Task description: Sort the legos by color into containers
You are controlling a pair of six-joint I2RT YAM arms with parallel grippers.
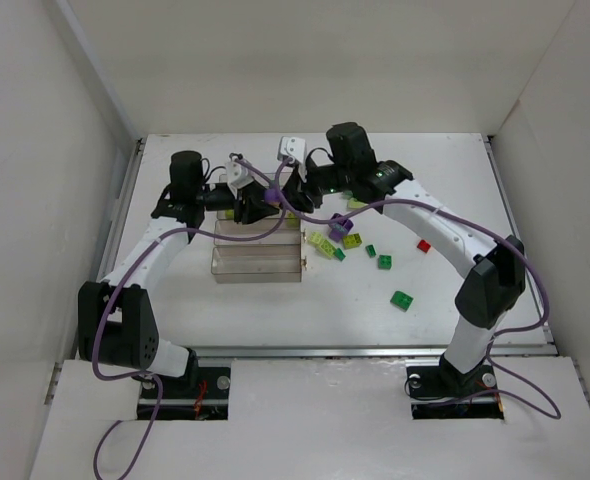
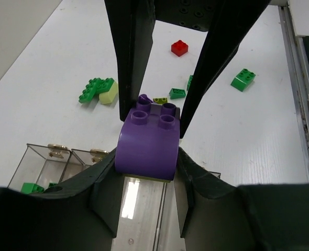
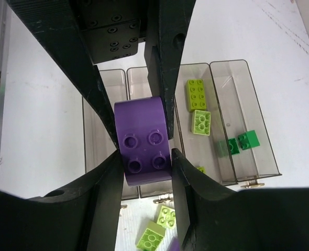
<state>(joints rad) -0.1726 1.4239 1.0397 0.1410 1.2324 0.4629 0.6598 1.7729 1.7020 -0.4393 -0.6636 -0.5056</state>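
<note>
One purple lego (image 1: 272, 197) is held in the air over the far end of the clear four-bin tray (image 1: 258, 262). My left gripper (image 1: 255, 206) and my right gripper (image 1: 287, 194) both close on it from opposite sides. In the left wrist view my jaws (image 2: 146, 157) clamp the purple lego (image 2: 146, 144) at its smooth end while the right arm's fingers (image 2: 131, 57) grip the studded end. In the right wrist view my jaws (image 3: 144, 159) flank the purple lego (image 3: 143, 137). Yellow-green legos (image 3: 196, 95) lie in one bin and green legos (image 3: 247, 139) in the outermost bin.
Loose on the table right of the tray lie yellow-green legos (image 1: 321, 242), a purple lego (image 1: 339, 227), small green legos (image 1: 385, 261), a larger green lego (image 1: 403, 299) and a red lego (image 1: 424, 245). White walls enclose the table.
</note>
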